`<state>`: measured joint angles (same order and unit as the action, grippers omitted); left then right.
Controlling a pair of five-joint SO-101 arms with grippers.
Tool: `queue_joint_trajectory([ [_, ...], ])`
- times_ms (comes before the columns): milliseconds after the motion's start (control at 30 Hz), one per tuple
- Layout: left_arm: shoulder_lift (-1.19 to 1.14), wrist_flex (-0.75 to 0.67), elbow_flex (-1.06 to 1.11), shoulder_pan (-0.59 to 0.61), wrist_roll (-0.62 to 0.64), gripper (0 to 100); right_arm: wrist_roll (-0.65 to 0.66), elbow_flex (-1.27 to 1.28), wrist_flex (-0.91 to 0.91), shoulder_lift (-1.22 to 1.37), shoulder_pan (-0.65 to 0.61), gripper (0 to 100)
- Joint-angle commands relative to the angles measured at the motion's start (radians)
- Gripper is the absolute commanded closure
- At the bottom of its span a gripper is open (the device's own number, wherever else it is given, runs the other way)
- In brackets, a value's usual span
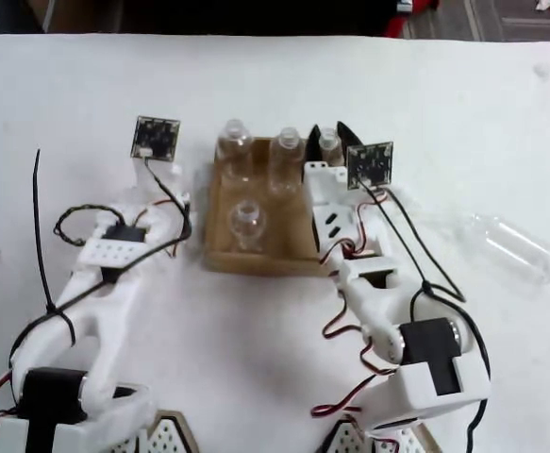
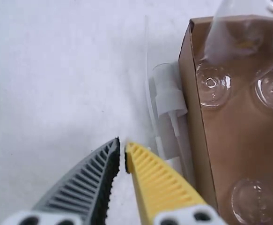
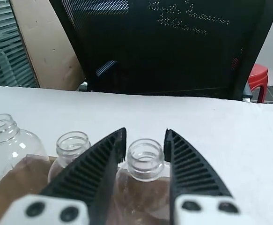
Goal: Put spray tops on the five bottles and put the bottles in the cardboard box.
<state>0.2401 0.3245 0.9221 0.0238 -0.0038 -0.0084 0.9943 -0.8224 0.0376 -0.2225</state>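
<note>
The cardboard box (image 1: 256,260) stands mid-table between both arms. Three clear, uncapped bottles stand in it: two at the back (image 1: 234,146) (image 1: 286,156) and one nearer the front (image 1: 246,222). My right gripper (image 1: 331,139) is at the box's far right corner, its black fingers open around the neck of another uncapped bottle (image 3: 145,157). One more bottle (image 1: 515,247) lies on its side far right. A white spray top (image 2: 166,96) with its thin tube lies on the table against the box's outer left wall (image 2: 192,117). Just short of it, my left gripper (image 2: 122,143) is shut on nothing.
The left arm (image 1: 114,250) lies along the box's left side and the right arm (image 1: 388,302) along its right side, with loose cables around both. A black mesh chair (image 3: 164,42) stands beyond the far table edge. Bare white table lies far left and far right.
</note>
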Motion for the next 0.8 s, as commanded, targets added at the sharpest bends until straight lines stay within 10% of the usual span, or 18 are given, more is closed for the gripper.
queue_joint_trajectory([
  [0, 0.004, -0.023, -0.006, -0.010, -0.014, 98, -0.005, -0.009, 0.010, -0.039, -0.008, 88.8],
  [767, 0.004, -0.023, -0.009, -0.010, -0.014, 98, -0.121, 0.038, 0.604, -0.742, 0.209, 80.7],
])
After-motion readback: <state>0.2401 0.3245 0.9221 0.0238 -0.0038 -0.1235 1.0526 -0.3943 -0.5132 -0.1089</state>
